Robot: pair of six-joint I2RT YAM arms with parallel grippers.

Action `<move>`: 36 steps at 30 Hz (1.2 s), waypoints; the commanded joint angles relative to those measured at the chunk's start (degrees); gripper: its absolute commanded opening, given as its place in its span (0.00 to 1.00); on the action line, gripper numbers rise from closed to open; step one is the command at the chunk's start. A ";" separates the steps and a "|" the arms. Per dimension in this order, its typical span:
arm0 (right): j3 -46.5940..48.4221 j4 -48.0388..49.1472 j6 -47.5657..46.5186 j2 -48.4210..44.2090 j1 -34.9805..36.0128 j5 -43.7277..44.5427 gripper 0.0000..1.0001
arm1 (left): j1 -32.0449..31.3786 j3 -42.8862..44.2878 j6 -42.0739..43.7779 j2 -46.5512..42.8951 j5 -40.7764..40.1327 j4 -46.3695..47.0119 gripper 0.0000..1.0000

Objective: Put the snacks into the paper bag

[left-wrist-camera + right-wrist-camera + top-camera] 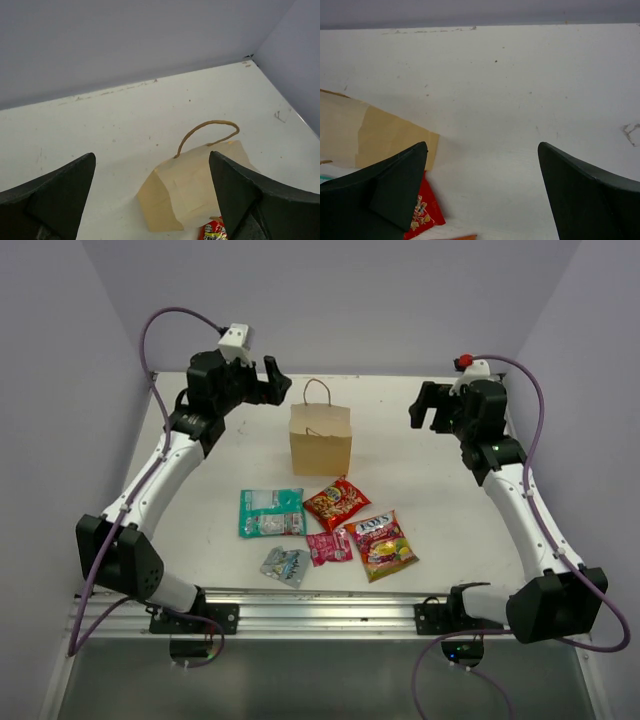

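Black fingers of the left gripper (272,381) stand apart, holding nothing; so do those of the right gripper (424,406). Between them, a small brown kraft paper bag (320,443) stands upright, its mouth seemingly open. Beyond it, toward the arm bases, on the white table (430,490), lie the flat glossy teal-white packet (271,512), red-orange packet (337,502), larger red-yellow packet (382,544), pink-red packet (328,547) and silver-grey packet (286,565).

Two matching builds here: the left arm (160,475) and the right arm (520,500) both wore white shells on their long links, with chunky black housings at every joint. A purple cable (165,315) looped off each one, and more purple trailed by the bases. The left wrist carried a white box (236,337), the right wrist a red cap (464,362). The left gripper (268,383) and the right gripper (428,410) were all black. Up close, the fingers (55,195) were broad matte wedges.
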 commanded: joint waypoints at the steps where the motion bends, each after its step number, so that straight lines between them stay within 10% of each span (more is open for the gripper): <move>1: 0.04 -1.80 -0.46 -0.64 0.10 4.10 0.96 | -0.41 3.50 -0.75 4.35 -1.84 -7.14 1.00; 16: -2.33 -5.50 0.60 6.47 1.15 5.86 0.89 | -2.08 3.68 -0.48 11.75 -0.08 -12.16 0.84; 24: -3.82 -7.43 -0.28 10.25 6.24 6.21 0.73 | -2.25 3.50 -0.22 12.45 -0.17 -13.03 0.31; 36: -18.05 -8.57 5.43 5.61 11.35 3.67 0.79 | -2.95 2.53 0.66 12.36 2.73 -13.48 0.17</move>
